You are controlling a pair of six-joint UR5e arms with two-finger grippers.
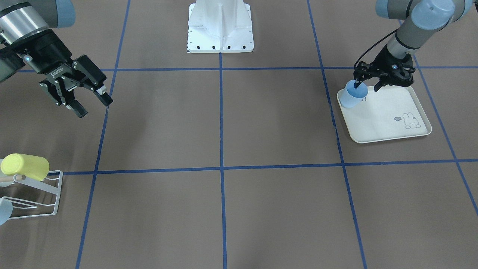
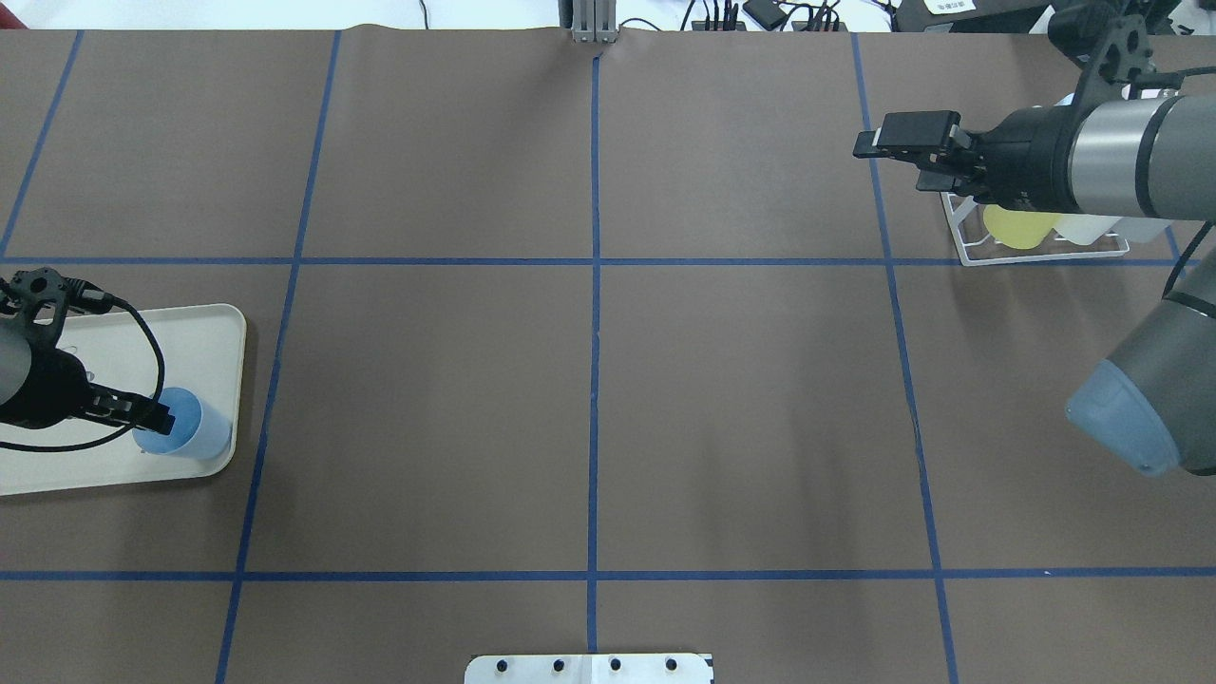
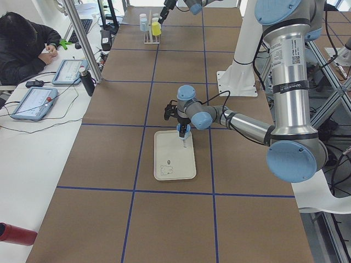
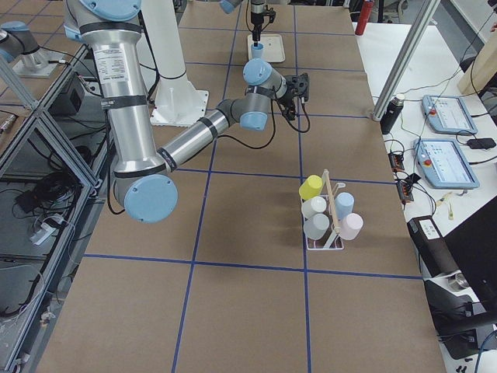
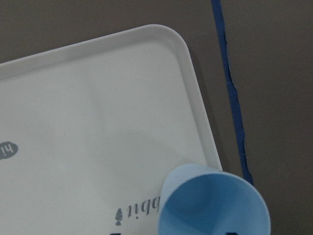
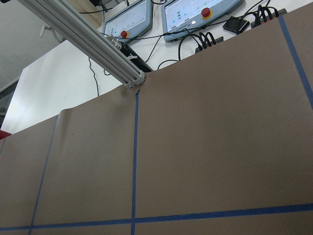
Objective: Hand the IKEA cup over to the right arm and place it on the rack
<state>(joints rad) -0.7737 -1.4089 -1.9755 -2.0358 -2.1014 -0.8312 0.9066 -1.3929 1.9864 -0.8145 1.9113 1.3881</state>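
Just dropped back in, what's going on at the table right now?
The left gripper is down at the blue cup on the rabbit-print tray, with one finger dipped inside the cup's mouth. The jaws look apart, so no firm grip shows. The right gripper hangs open and empty above the table on the other side, near the rack, which already carries a yellow cup and several others. The hand-over has not begun.

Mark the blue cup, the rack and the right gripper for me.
blue cup [image 1: 348, 100]: exterior front-facing view, on its outer wall.
rack [image 4: 334, 203]: exterior right view, on its wooden rod.
right gripper [image 1: 94, 106]: exterior front-facing view, midway between its open fingertips.
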